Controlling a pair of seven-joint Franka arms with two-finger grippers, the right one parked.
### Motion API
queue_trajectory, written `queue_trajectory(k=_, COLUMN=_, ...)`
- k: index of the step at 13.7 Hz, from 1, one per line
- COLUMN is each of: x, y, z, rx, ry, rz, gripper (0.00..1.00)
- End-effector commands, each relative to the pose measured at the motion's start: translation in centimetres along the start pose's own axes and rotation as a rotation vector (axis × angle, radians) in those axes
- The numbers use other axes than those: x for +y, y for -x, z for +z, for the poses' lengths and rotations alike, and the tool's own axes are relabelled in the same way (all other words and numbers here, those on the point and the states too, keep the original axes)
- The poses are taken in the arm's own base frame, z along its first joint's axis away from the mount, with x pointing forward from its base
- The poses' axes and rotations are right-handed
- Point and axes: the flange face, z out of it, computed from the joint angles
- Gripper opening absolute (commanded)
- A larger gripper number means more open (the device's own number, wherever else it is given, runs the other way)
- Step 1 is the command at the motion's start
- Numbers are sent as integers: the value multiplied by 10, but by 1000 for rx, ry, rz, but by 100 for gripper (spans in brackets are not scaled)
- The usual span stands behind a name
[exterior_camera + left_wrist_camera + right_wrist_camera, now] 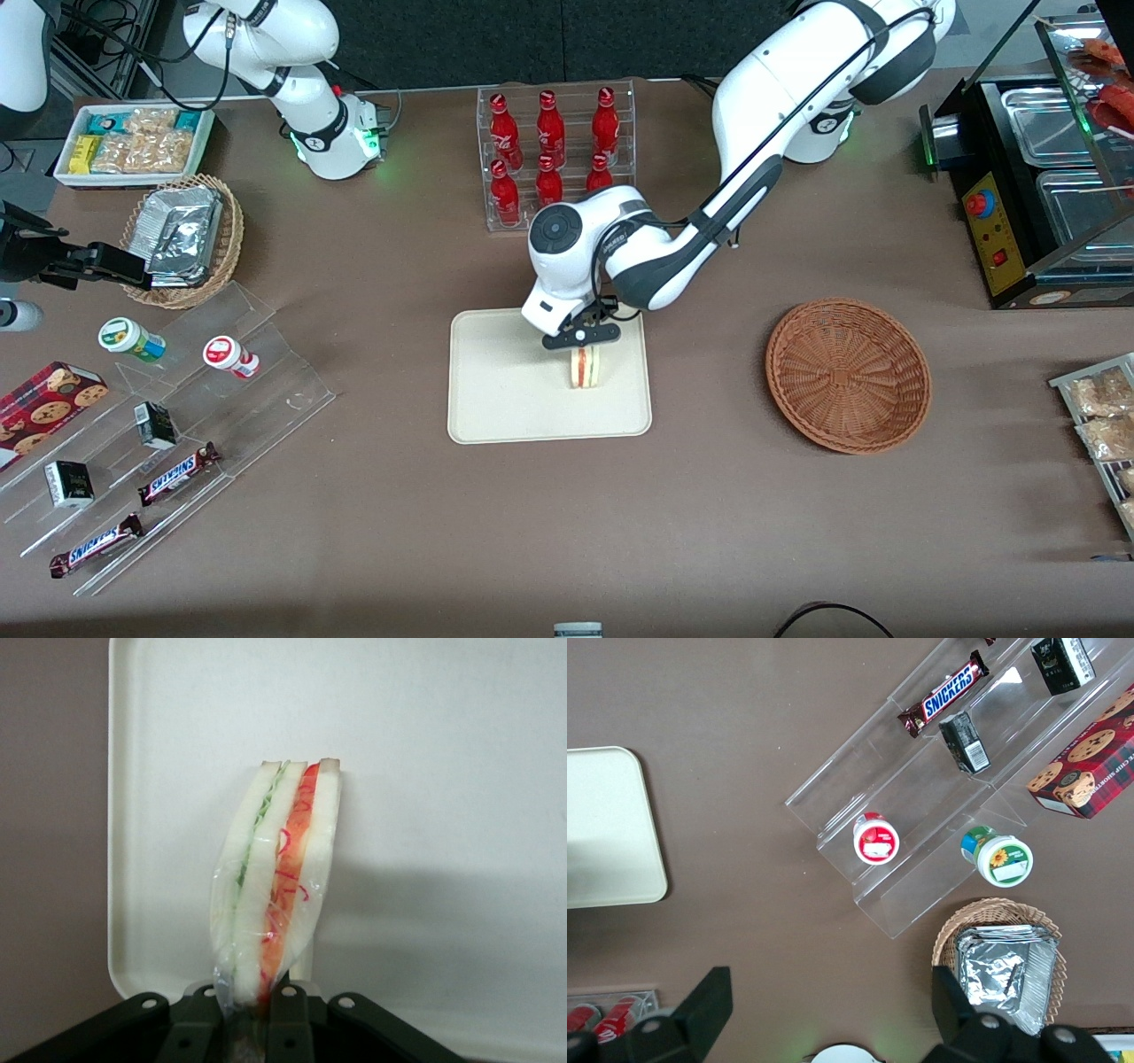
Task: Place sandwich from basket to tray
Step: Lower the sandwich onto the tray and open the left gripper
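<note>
The sandwich (pixel 585 368), a wrapped white-bread wedge with a red-orange and a green filling stripe, is held over the cream tray (pixel 496 390). My left gripper (pixel 580 341) is directly above it and shut on its top end. In the left wrist view the black fingers (pixel 288 1019) pinch the sandwich (pixel 275 886) and its clear wrap, with the tray (pixel 443 771) under it. How far the sandwich hangs above the tray I cannot tell. The reddish-brown wicker basket (pixel 848 375) lies empty toward the working arm's end of the table.
A clear rack of red bottles (pixel 555 155) stands just farther from the camera than the tray. Acrylic steps with snack bars and cups (pixel 177 425), a tan basket of foil packets (pixel 184 237) and a white snack box (pixel 133 142) lie toward the parked arm's end. A black food warmer (pixel 1045 186) stands past the basket.
</note>
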Motion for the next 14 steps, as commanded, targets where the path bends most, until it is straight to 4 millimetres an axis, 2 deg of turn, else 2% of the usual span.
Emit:
queue_trajectory(k=1, x=20, y=-17, z=10, rx=39, ry=-3, rz=-51, gripper=0)
queue_trajectory(k=2, x=21, y=-22, z=12, rx=37, ry=1, rz=-60, gripper=0)
queue_trajectory(k=6, x=28, y=-11, z=10, rx=36, ry=-3, rz=-49, gripper=0)
queue_trajectory(k=7, x=28, y=-11, z=11, rx=34, ry=-5, rz=-49, gripper=7)
queue_trajectory(k=9, x=28, y=-10, z=9, rx=37, ry=-7, rz=-46, gripper=45)
queue_trajectory(k=10, x=25, y=-10, z=12, rx=36, ry=-29, rz=-40, gripper=90)
queue_trajectory(k=11, x=22, y=-9, z=13, rx=25, ry=-58, rz=-40, gripper=99)
queue_trajectory(k=13, x=19, y=-11, z=6, rx=20, ry=-70, rz=-53, gripper=100)
queue_trajectory(k=14, x=15, y=-15, z=-7, rx=27, ry=-64, rz=-65, gripper=100)
